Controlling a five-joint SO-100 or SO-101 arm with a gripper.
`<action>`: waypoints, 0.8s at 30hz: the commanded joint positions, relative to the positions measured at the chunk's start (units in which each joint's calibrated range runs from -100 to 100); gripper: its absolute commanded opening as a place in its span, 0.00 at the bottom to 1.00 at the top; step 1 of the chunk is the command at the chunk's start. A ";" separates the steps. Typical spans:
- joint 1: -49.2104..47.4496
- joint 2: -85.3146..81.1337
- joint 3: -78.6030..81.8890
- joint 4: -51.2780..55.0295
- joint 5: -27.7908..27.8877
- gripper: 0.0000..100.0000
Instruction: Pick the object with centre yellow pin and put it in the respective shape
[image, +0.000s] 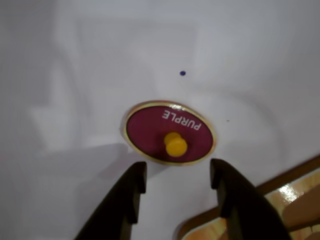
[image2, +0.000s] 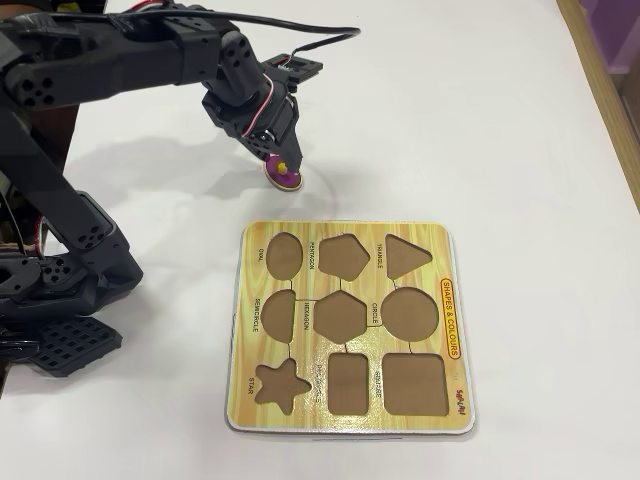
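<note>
- In the wrist view we see the purple oval piece (image: 170, 133) lying flat on the white desk (image: 75, 75), its yellow knob (image: 176, 144) standing up at the middle and the word PURPLE printed across its face.
- The end effector (image: 177, 182) sits at 6 o'clock from the piece, its two dark fingers (image: 131, 187) spread wide apart, one toward each side of the knob, with nothing between them. Neither fingertip touches the piece in this view; we judge it open and holding nothing.
- A small dark dot (image: 182, 73) marks the desk at 12 o'clock from the piece.
- In the overhead view the piece (image2: 283, 174) lies just under the tip of the black arm (image2: 150, 60), at about 12 o'clock from the yellow wood-grain shape board (image2: 455, 300) and clear of its top edge.
- The oval cutout (image2: 284, 255), labelled OVAL, is the board's upper-left opening, almost straight toward 6 o'clock from the piece, and it is empty.
- The semicircle cutout (image2: 281, 313) lies at 6 o'clock from the oval one, and the circle cutout (image2: 408, 314) is at about 4 o'clock.
</note>
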 joint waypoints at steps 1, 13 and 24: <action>0.75 0.67 -0.72 -0.39 -0.24 0.15; 0.65 1.76 -1.89 -0.82 -0.24 0.15; 0.26 2.01 -0.90 -6.27 -0.24 0.15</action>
